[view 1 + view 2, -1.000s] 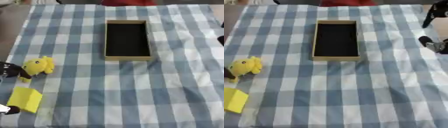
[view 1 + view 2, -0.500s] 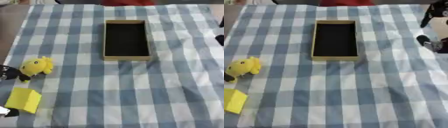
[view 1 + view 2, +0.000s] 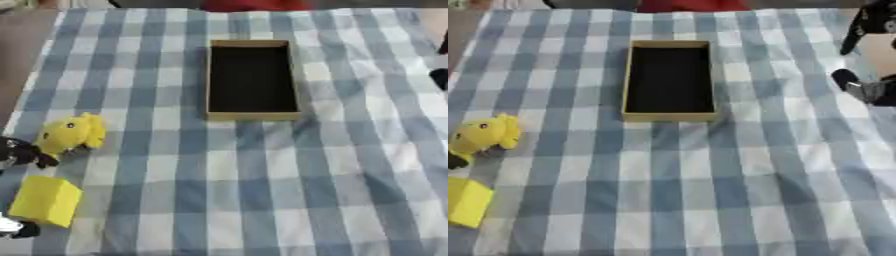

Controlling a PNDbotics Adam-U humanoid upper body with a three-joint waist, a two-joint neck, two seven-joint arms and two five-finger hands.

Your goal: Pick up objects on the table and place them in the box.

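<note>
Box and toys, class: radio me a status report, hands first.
Left hand at yellow plush toy, grip unclear. Right hand idle at right edge. Box empty; yellow block waiting. Nothing blocks the path.

Both my eyes look steeply down from above my chest onto the checked tablecloth [image 3: 262,190], facing away from me. They share the open box [image 3: 251,80] at upper centre; my right eye sees further right, catching my right hand [image 3: 866,89] at its upper right edge.

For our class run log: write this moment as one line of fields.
box: empty | toy: on cloth, beside left robot hand | block: on cloth, near left | right robot hand: right edge, holds nothing
</note>
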